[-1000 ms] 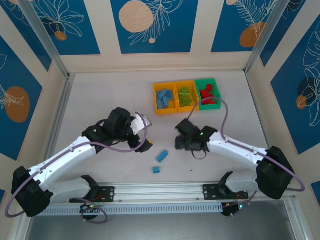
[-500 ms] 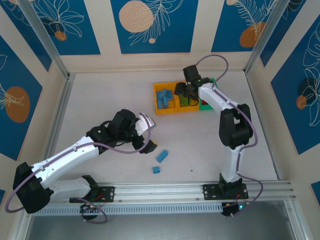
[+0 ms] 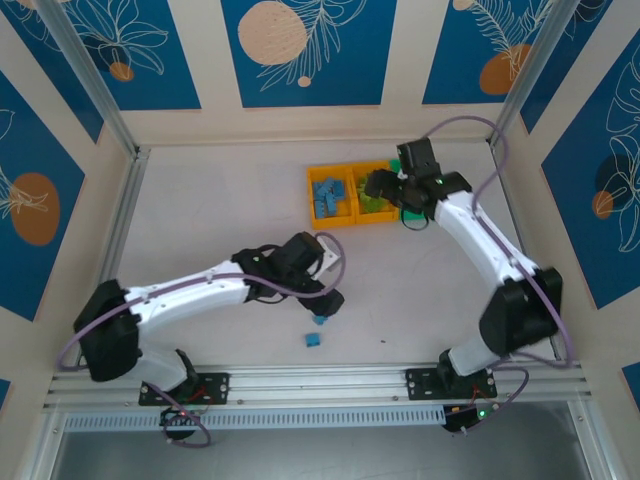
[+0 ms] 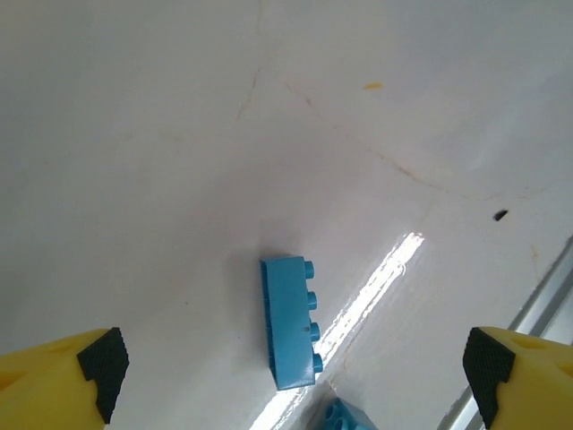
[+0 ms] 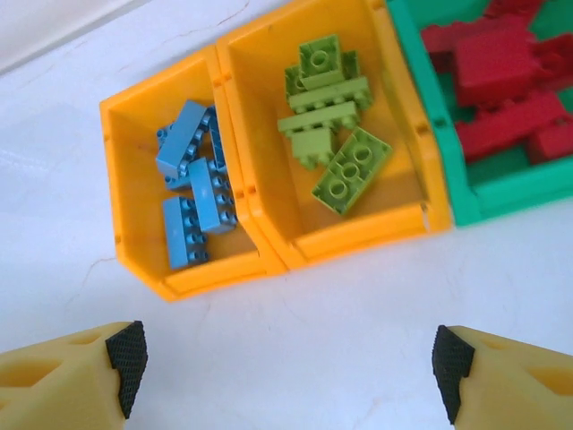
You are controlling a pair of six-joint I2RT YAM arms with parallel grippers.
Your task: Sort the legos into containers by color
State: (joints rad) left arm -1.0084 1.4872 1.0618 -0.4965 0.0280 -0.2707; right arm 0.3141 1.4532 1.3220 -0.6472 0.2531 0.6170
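left gripper (image 4: pixel 295 361): jaws wide, above blue brick (image 4: pixel 288 321) on surface (image 4: pixel 179 134) | right gripper (image 5: pixel 288 369): jaws wide, empty, over bins (image 5: pixel 269 255)

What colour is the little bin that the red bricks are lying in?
The bin with the red bricks is bright green, clearest in the right wrist view.

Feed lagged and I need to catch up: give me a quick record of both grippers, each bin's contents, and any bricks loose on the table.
left gripper: open, over a loose blue brick on the table
right gripper: open, empty, above the bins
left orange bin: blue bricks
middle orange bin: green bricks
green bin: red bricks
also loose: second blue brick, nearer the arm bases
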